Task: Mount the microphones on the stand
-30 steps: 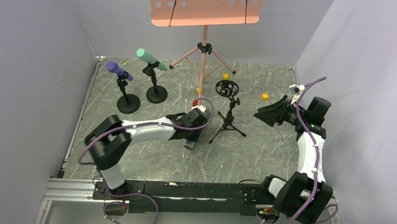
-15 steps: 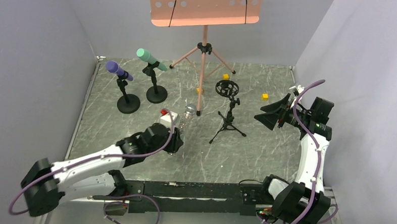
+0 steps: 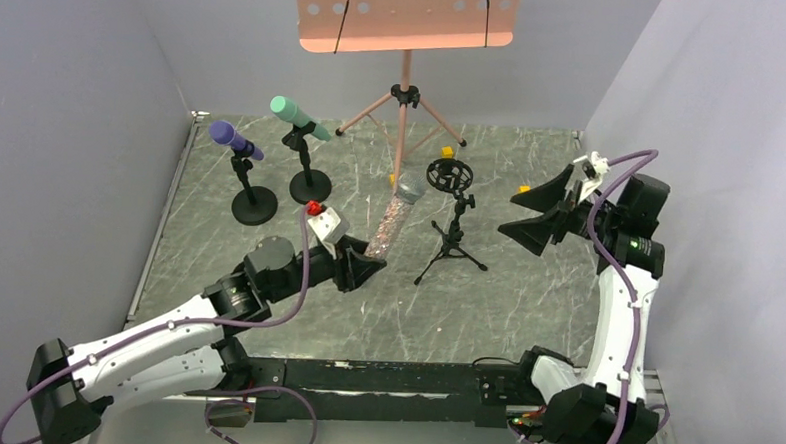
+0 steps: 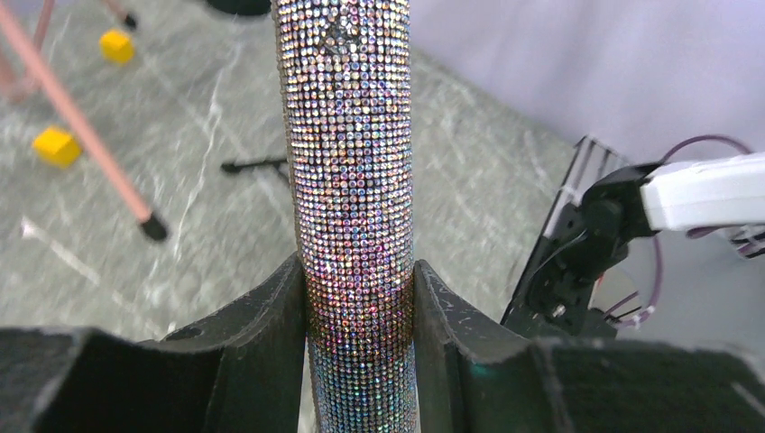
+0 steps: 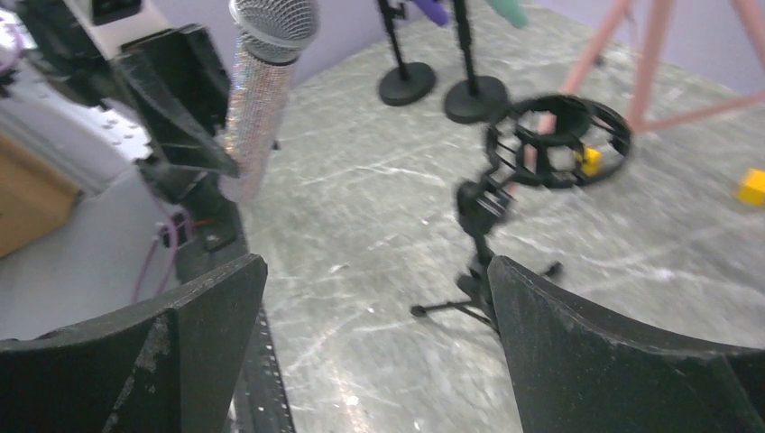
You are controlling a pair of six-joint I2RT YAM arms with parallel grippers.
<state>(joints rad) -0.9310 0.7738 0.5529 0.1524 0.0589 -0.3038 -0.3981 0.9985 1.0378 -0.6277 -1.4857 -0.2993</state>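
Top: the left gripper [image 3: 370, 263] pinches the glitter mic [image 3: 393, 217] by its base. The mic tilts head-up, just left of the tripod stand [image 3: 452, 230]. The right gripper [image 3: 509, 213] hangs spread, right of the stand.
Left wrist: the fingers [image 4: 262, 334] press the mic's barrel.
Right wrist: the stand's ring is beyond the tip of the right-hand one of the wide-apart fingers [image 5: 180, 343].

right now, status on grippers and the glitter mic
Left gripper shut on glitter mic, head up. Right gripper open, empty. Ring stand vacant; pink pole near mic head.

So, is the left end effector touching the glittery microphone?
Touching. The left wrist view shows the left end effector clamping the glittery microphone from both sides.
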